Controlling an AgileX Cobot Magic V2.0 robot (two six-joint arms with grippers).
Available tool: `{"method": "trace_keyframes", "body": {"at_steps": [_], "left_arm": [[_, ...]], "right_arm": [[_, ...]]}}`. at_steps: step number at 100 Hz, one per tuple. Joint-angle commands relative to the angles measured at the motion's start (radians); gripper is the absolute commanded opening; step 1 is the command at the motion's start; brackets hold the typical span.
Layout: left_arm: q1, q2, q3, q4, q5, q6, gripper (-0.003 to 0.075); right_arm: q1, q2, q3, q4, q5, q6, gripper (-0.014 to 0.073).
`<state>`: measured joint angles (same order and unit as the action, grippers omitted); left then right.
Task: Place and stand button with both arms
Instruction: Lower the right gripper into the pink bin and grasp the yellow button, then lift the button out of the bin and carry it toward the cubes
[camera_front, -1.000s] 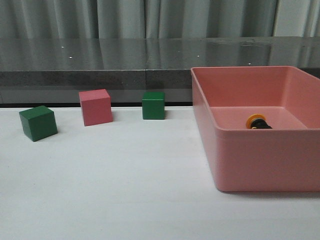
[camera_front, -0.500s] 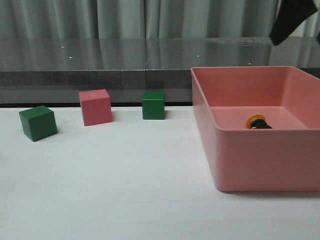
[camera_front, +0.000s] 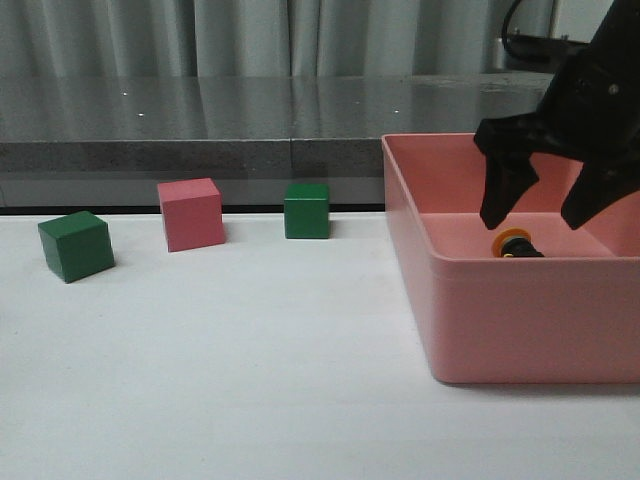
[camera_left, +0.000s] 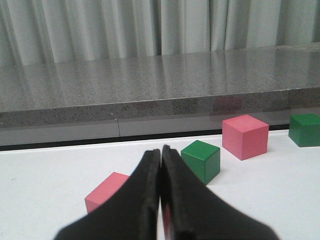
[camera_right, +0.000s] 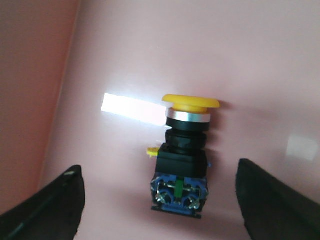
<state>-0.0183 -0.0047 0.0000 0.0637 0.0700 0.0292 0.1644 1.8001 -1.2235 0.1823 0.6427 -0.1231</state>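
Two black grippers show. The right gripper (camera_front: 543, 215) hangs over the pink plastic bin (camera_front: 520, 320) at the right of the white table (camera_front: 250, 380), its fingers (camera_right: 50, 210) spread wide apart on either side of the small push-button with yellow mushroom cap, black body and blue base (camera_right: 184, 152), touching neither side. That button lies on its side on the bin floor (camera_front: 514, 245). The left gripper (camera_left: 161, 190) has its fingers pressed together, holding nothing. Left of the bin, along the far table edge, stand a green cube (camera_front: 76, 245), a pink cube (camera_front: 191, 214) and another green cube (camera_front: 306, 210), well apart.
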Motion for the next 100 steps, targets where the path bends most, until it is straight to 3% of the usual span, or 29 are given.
{"method": "trace_keyframes", "body": {"at_steps": [1,36,46,58,65,100], "left_arm": [[-0.008,-0.031,0.046,-0.007,-0.077,-0.011,-0.0019],[-0.008,-0.031,0.046,-0.007,-0.077,-0.011,-0.0019],[-0.008,-0.031,0.046,-0.007,-0.077,-0.011,-0.0019],[-0.008,-0.031,0.046,-0.007,-0.077,-0.011,-0.0019],[-0.008,-0.031,0.046,-0.007,-0.077,-0.011,-0.0019],[-0.008,-0.031,0.046,-0.007,-0.077,-0.011,-0.0019]], "right_arm": [[0.002,-0.014,-0.033,0.008,-0.057,-0.011,0.0615],[0.002,0.083,-0.033,0.008,-0.065,-0.004,0.0600],[0.002,0.091,-0.033,0.008,-0.051,0.011,0.0463],[0.002,0.086,-0.033,0.008,-0.029,0.017,0.0203],[0.000,0.081,-0.046,0.008,0.002,0.017,0.0129],[0.066,-0.061,-0.289,0.009,0.254,-0.038,0.0122]]}}
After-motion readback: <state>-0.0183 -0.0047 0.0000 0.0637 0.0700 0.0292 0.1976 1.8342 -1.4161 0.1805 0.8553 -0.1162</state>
